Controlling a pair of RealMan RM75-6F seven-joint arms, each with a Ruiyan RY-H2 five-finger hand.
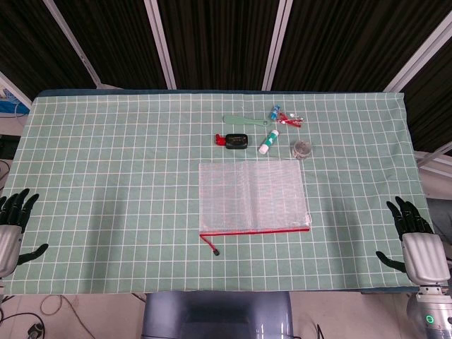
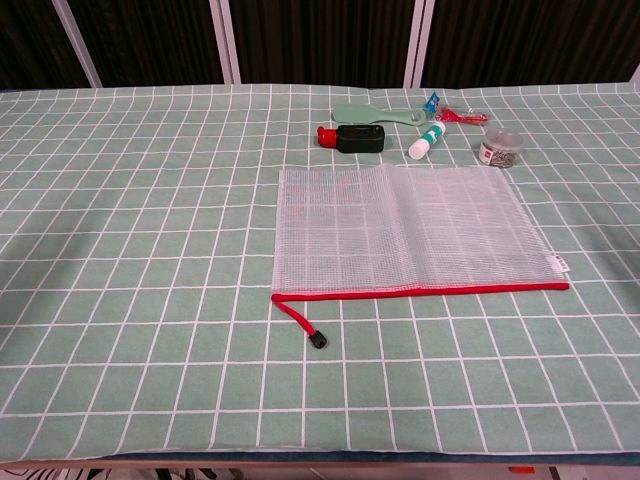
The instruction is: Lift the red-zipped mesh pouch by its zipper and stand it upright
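Nothing is done: the mesh pouch lies flat mid-bench, zipper at its 6 o'clock edge. Left hand and right hand hover spread and empty.

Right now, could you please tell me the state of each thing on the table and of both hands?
mesh pouch: lying flat, zipper shut, not lifted.
zipper pull cord: loose on the cloth, untouched.
left hand: at the table's left edge, fingers apart, holding nothing.
right hand: at the right edge, fingers apart, holding nothing.
small white bottle: lying on its side.
round clear container: upright, lid on.
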